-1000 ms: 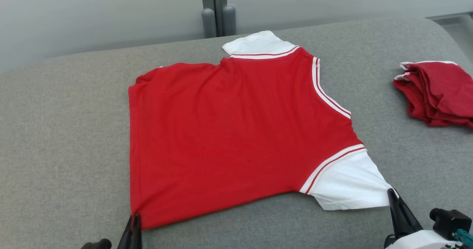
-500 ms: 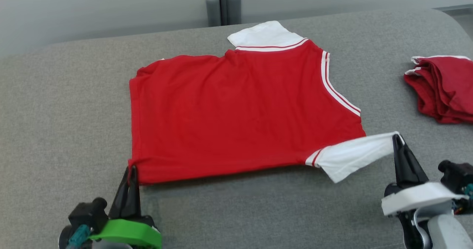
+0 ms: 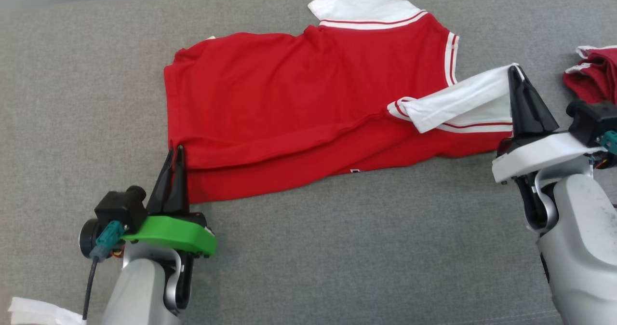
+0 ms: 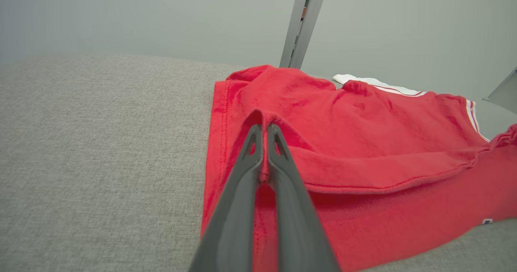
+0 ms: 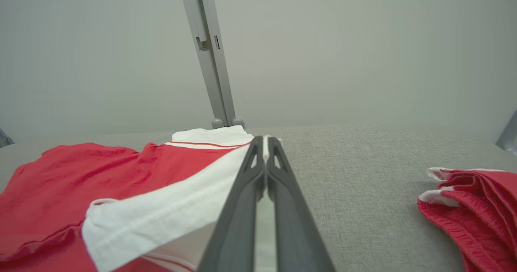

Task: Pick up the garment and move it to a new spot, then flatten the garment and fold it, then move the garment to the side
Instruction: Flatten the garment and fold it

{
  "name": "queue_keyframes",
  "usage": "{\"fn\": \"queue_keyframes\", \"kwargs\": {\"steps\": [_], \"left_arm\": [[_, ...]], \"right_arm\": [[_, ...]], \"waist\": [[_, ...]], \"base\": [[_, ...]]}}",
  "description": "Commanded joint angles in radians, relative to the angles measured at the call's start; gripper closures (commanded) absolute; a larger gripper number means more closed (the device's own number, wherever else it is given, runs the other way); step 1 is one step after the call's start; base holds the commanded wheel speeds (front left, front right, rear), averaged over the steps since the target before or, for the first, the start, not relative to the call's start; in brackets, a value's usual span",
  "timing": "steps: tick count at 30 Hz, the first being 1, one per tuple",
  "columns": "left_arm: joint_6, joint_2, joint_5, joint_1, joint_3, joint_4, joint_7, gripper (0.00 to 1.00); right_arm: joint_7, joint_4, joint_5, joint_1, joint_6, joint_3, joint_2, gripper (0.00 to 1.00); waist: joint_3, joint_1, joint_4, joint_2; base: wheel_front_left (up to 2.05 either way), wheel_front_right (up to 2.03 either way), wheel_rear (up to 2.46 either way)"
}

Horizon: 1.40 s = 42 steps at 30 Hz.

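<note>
Head view: the red garment (image 3: 289, 88) lies on the grey padded table (image 3: 337, 257), near edge folded over itself. Its hem corner is pinched in the left gripper (image 3: 176, 150), its white sleeve (image 3: 458, 99) in the right gripper (image 3: 515, 70), both clamped tight on cloth.

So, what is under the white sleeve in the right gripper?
Under the white sleeve, pinched by the right gripper, lies the red shirt body. The patch directly beneath the sleeve is covered, so I cannot see it.
</note>
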Motion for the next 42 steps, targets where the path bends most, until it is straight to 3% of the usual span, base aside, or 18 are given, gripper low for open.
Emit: {"fn": "queue_keyframes", "kwargs": {"steps": [1,8,9,10,11,20,31,42], "left_arm": [[-0.003,0.006,0.012,-0.032,0.000,0.009,-0.003,1.00],[-0.003,0.006,0.011,-0.083,0.004,0.051,-0.003,1.00],[-0.003,0.006,0.008,-0.086,0.007,0.056,-0.003,0.84],[-0.003,0.006,0.005,-0.087,0.015,0.059,-0.003,0.00],[-0.004,0.006,0.002,-0.088,0.025,0.056,-0.003,0.00],[0.014,0.006,0.051,-0.011,0.097,-0.025,-0.003,0.00],[0.039,0.006,0.098,0.199,0.072,-0.090,-0.003,0.00],[0.075,0.006,0.082,0.358,0.027,-0.110,-0.003,0.00]], "right_arm": [[-0.004,0.018,-0.011,-0.026,-0.002,-0.001,-0.006,1.00],[-0.004,0.094,-0.044,-0.099,-0.002,-0.007,0.001,1.00],[-0.004,0.104,-0.047,-0.102,-0.002,-0.010,0.004,0.82],[-0.004,0.111,-0.052,-0.106,-0.002,-0.011,0.008,0.40],[-0.004,0.114,-0.055,-0.107,-0.002,-0.012,0.009,0.00],[-0.004,0.009,-0.116,-0.018,-0.002,-0.064,0.034,0.00],[-0.004,-0.031,-0.144,0.242,-0.002,-0.071,0.077,0.00],[-0.004,-0.019,-0.138,0.402,-0.002,-0.065,0.095,0.00]], "waist": [[0.037,0.0000,0.016,-0.0001],[0.068,0.0000,0.024,-0.0001],[0.068,0.0000,0.024,-0.0001],[0.068,0.0000,0.025,-0.0001],[0.067,0.0000,0.025,-0.0001],[0.014,0.0000,0.017,-0.0001],[-0.134,0.0000,0.003,-0.0001],[-0.232,0.0000,0.001,-0.0001]], "base": [[0.00,0.00,0.00],[0.00,0.00,0.00],[0.00,0.00,0.00],[0.00,0.00,0.00],[0.00,0.00,0.00],[0.00,0.00,0.00],[0.00,0.00,0.00],[0.00,0.00,0.00]]}}
